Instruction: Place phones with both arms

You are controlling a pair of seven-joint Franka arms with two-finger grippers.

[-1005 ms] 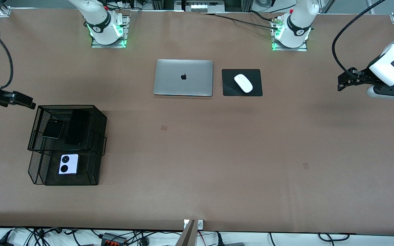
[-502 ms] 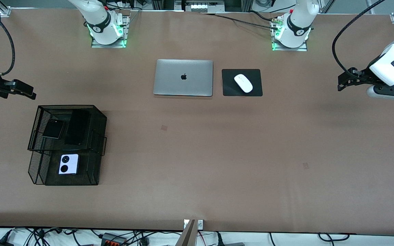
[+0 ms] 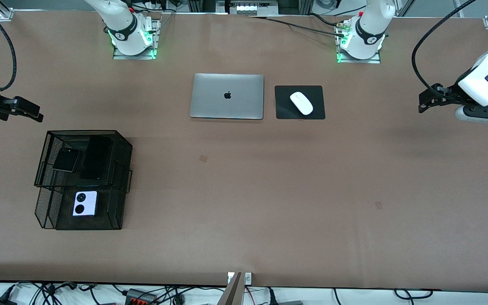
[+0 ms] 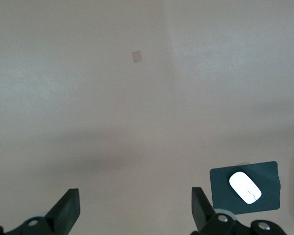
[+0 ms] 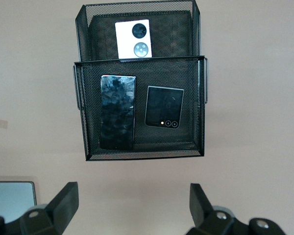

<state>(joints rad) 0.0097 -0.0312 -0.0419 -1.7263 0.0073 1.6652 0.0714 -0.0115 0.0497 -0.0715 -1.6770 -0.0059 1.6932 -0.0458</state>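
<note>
Right gripper (image 3: 36,117) risen toward frame's upper left, fingers spread, empty. Left gripper (image 3: 422,103) waits at frame's right edge, fingers spread. Three phones in mesh tray (image 3: 49,146): slim black slab (image 3: 95,157), black flip phone (image 3: 66,160), lilac-white flip phone (image 3: 85,203).

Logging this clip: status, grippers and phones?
Left gripper and right gripper open, empty. Slim black phone and black flip phone on upper mesh tray, lilac flip phone below. Nothing obstructing.

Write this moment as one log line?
phones: three in mesh trays | left tool: open, over bare table | right tool: open, beside trays
</note>
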